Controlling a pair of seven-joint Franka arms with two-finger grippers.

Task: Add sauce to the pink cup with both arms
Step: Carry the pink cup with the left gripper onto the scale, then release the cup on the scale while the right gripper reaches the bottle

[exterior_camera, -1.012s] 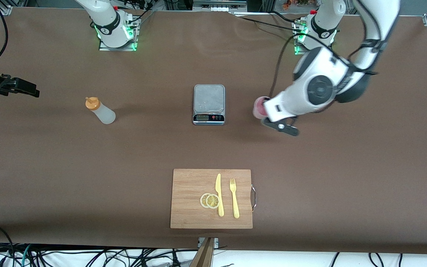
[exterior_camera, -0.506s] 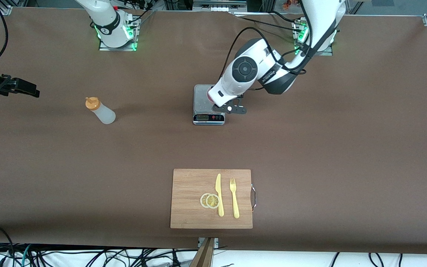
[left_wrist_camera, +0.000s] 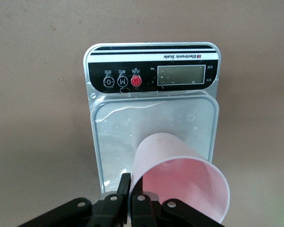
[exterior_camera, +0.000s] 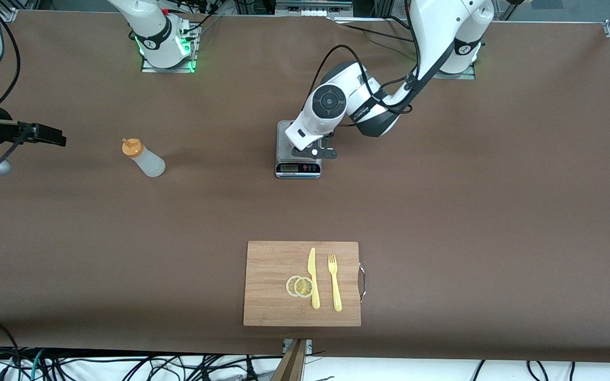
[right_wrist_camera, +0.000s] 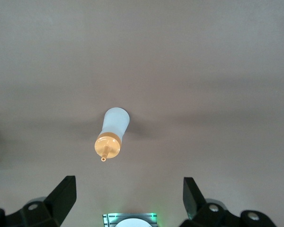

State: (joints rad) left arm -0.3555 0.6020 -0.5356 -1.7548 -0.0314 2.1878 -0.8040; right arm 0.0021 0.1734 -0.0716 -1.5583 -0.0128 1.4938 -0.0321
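- My left gripper is pinching the wall of the pink cup, 1 finger inside the rim and 1 outside, fingers clamped tight on it.
- I am holding that cup over the platform of the scale, which sits mid-table. From the wrist view I cannot tell whether the cup's base touches the platform or hangs just above it; it looks tilted.
- The cup looks empty inside, with no sauce visible in it.
- My right gripper has its fingers spread wide with nothing between them, up in the air near the right arm's end of the table, looking toward the sauce.
- The sauce bottle stands upright on the table, orange cap on top, well apart from the scale and untouched.
- My judgement of progress: the cup is nearly placed. What is left is to set it down level, grasp the bottle with my right fingers, bring it over the cup, tip it and squeeze.
- A cutting board with cutlery and lemon slices lies nearer the front camera, uninvolved.
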